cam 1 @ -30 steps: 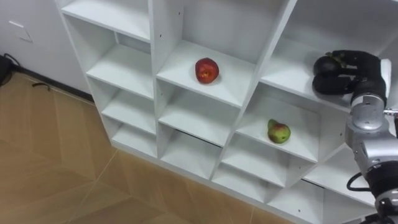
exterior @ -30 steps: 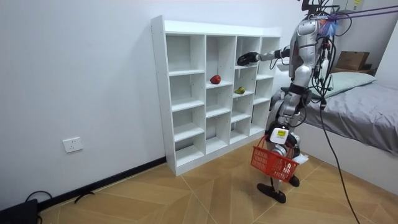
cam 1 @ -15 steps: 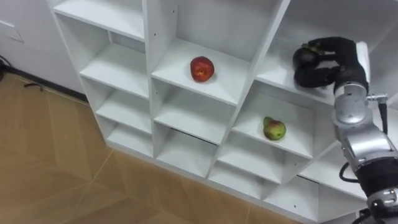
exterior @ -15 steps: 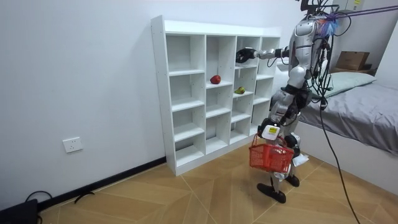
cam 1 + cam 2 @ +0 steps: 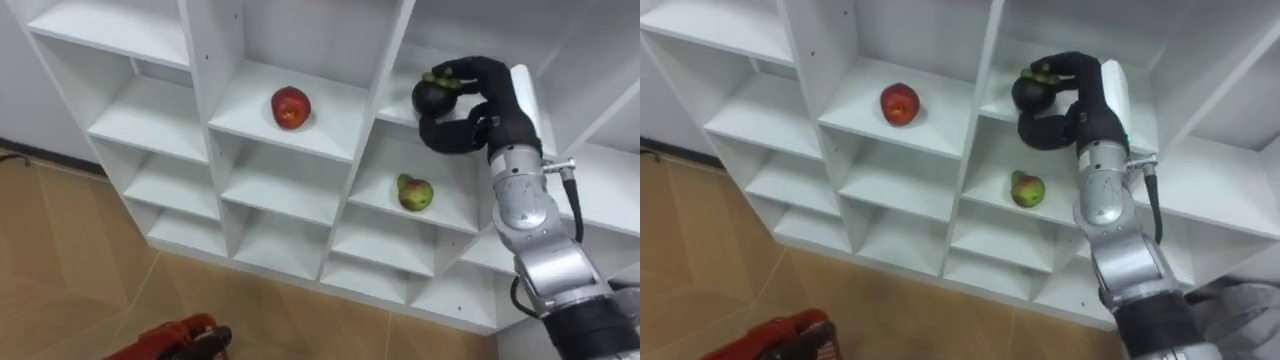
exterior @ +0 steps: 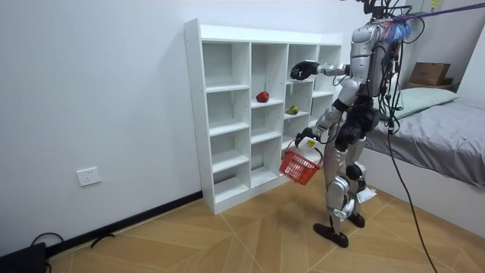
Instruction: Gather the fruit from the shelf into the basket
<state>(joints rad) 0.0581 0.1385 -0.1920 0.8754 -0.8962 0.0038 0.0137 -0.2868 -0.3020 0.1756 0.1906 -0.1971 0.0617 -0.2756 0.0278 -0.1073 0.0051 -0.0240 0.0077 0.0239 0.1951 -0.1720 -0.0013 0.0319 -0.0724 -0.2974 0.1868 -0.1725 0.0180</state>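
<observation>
A: Entry: fruit check at the closet (image 5: pixel 300 185). Where is each piece?

B: Apple (image 5: pixel 290 107) sits on a closet shelf, second column from the left in the eye views. Pear (image 5: pixel 415 193) is one column to the right and one shelf lower. Dark fruit (image 5: pixel 435 92) is off the shelf, in the right hand (image 5: pixel 480 110), at the mouth of the closet cell above the pear.

A: Hand state?

B: Right hand: fingers and thumb curled round the dark fruit, clasping it from the right. Left hand (image 6: pixel 305 141) is low in front of the closet with the red basket (image 6: pixel 299 167) hanging from it; can't tell its grip.

A: Anything in the way?

B: The right forearm crosses the closet front right of the pear and covers part of those cells. The closet upright between apple and pear runs just left of the dark fruit. The basket hangs tilted, between the robot and the closet's lower shelves.

A: Surroundings?

B: Robot stands facing the closet's end at the room view's right. A bed (image 6: pixel 447 129) lies past that end, and a wall socket (image 6: pixel 89 176) is low on the wall beyond the closet's other end
</observation>
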